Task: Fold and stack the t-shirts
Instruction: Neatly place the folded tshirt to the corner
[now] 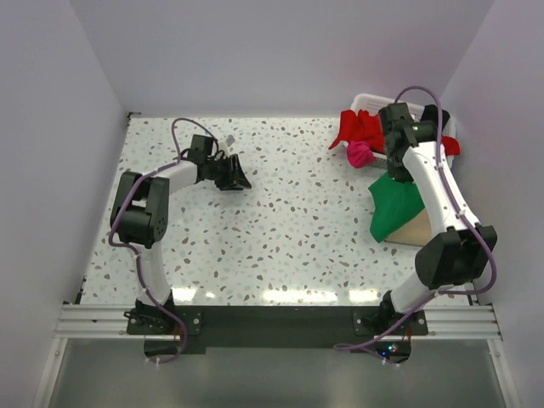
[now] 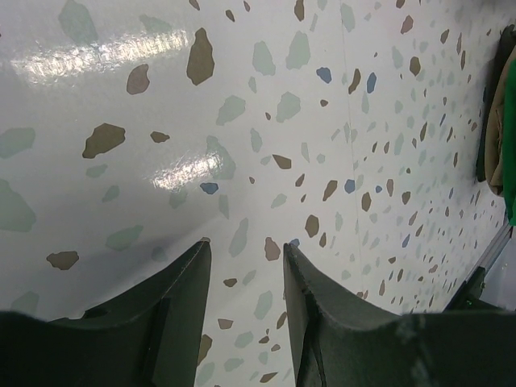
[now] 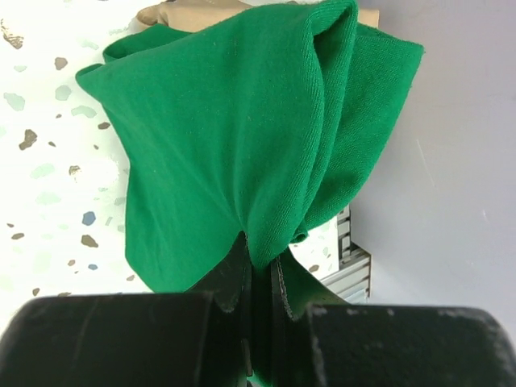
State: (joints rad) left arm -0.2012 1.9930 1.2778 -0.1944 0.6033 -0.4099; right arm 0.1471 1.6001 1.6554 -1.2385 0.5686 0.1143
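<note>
At least five t-shirts can be counted, a black one among them, all on the right side of the table [image 1: 280, 229]. One green t-shirt [image 1: 393, 208] is pinched at its far tip by the right hand [image 1: 396, 175], whose fingers are pressed together on a bunched fold of the cloth. From that narrow tip the shirt widens into a rough triangle. Its long axis runs far to near, and its broad near end leans a little left. The right wrist view shows the same pinch, the right hand [image 3: 258, 260] closed on the green t-shirt [image 3: 234, 145].

One tan t-shirt [image 1: 415, 229] lies flat under the green one's near right edge, only a corner of it showing. One red t-shirt [image 1: 357, 127] is draped over the rim of the single white basket [image 1: 367, 100] in the far right corner. One magenta t-shirt [image 1: 359, 154] is crumpled just in front of the red one.

Two arms are in view. The left hand [image 1: 236, 177] is well apart from the shirts, just left of the middle above bare table. Its fingers [image 2: 181, 290] are spread, with nothing between them.
</note>
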